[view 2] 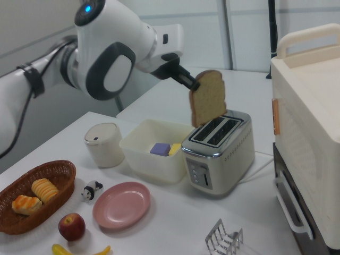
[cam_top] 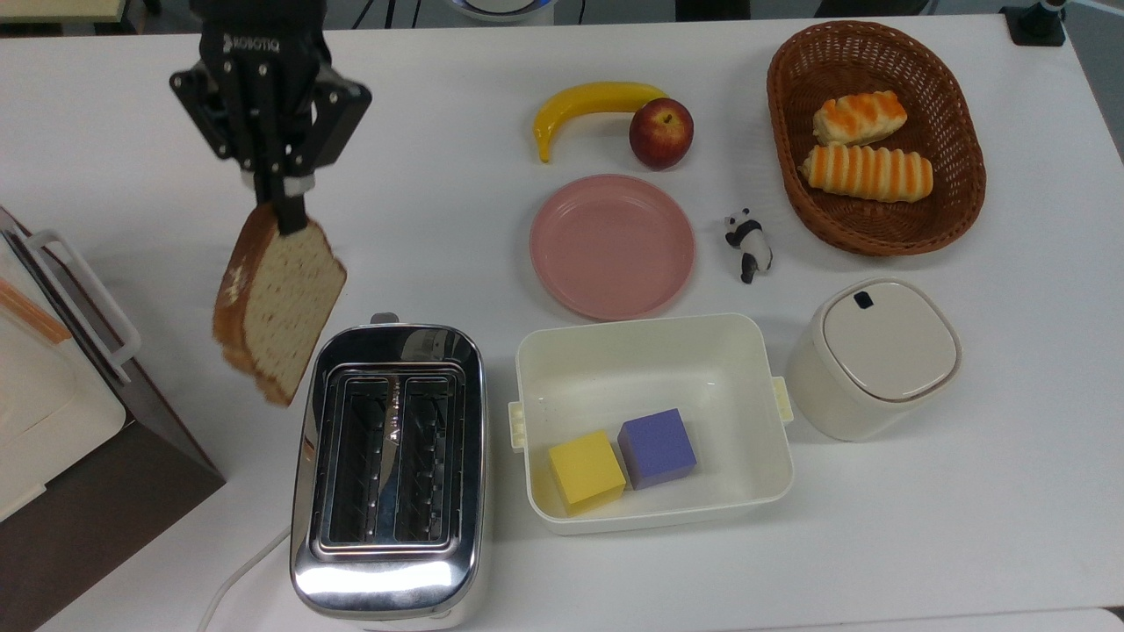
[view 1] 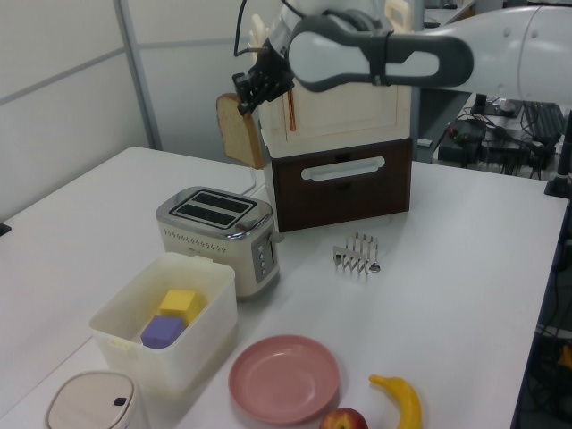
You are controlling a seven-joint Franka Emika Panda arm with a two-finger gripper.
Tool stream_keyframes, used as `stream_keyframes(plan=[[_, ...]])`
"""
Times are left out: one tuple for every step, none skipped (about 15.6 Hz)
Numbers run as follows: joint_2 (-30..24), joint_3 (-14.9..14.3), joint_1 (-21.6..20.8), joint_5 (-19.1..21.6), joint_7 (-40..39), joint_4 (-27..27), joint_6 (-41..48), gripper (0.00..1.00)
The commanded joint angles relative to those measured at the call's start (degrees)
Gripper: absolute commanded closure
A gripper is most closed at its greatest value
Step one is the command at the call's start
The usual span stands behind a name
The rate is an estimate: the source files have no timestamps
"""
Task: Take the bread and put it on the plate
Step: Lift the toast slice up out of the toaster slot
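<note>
The bread (cam_top: 279, 303) (view 1: 241, 130) (view 2: 208, 98), a tan slice with dark crust, hangs in the air above the silver toaster (cam_top: 391, 465) (view 1: 219, 231) (view 2: 219, 150). My gripper (cam_top: 283, 209) (view 1: 245, 103) (view 2: 192, 82) is shut on its top edge. In the top view the slice hangs at the toaster's upper left. The pink plate (cam_top: 612, 246) (view 1: 284, 378) (view 2: 121, 204) lies bare on the white table, well to the top view's right of the gripper.
A white tub (cam_top: 652, 421) with a yellow and a purple cube sits beside the toaster. A banana (cam_top: 590, 104), apple (cam_top: 660, 132), panda figure (cam_top: 748, 244), basket of rolls (cam_top: 875, 136) and lidded canister (cam_top: 871, 355) surround the plate. A brown cabinet (cam_top: 79, 421) stands at the top view's left. A toast rack (view 1: 357, 255) stands near it.
</note>
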State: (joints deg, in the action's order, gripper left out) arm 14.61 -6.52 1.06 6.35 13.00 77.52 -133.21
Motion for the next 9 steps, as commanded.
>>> stream_keyframes(plan=[[-4.58, -0.16, -0.45, 1.12, -4.55, 2.29, 10.31, 1.0], [-5.11, -0.16, -0.54, 1.12, -5.52, 2.29, 13.3, 1.0], [-5.38, -0.16, -0.71, 1.12, -6.49, 2.37, 16.46, 1.0], [-5.73, -0.08, -0.89, 1.04, -7.8, 2.29, 19.54, 1.0], [-5.73, -0.08, -1.24, 0.95, -9.12, 2.29, 22.44, 1.0], [-5.73, 0.01, -1.67, 0.77, -10.18, 2.29, 25.34, 1.0], [-5.73, -0.08, -2.2, 0.51, -10.71, 2.2, 27.8, 1.0], [-5.73, 0.01, -2.99, 0.33, -10.8, 2.28, 29.22, 1.0], [-5.56, 0.01, -4.04, 0.25, -10.72, 2.37, 29.76, 1.0]])
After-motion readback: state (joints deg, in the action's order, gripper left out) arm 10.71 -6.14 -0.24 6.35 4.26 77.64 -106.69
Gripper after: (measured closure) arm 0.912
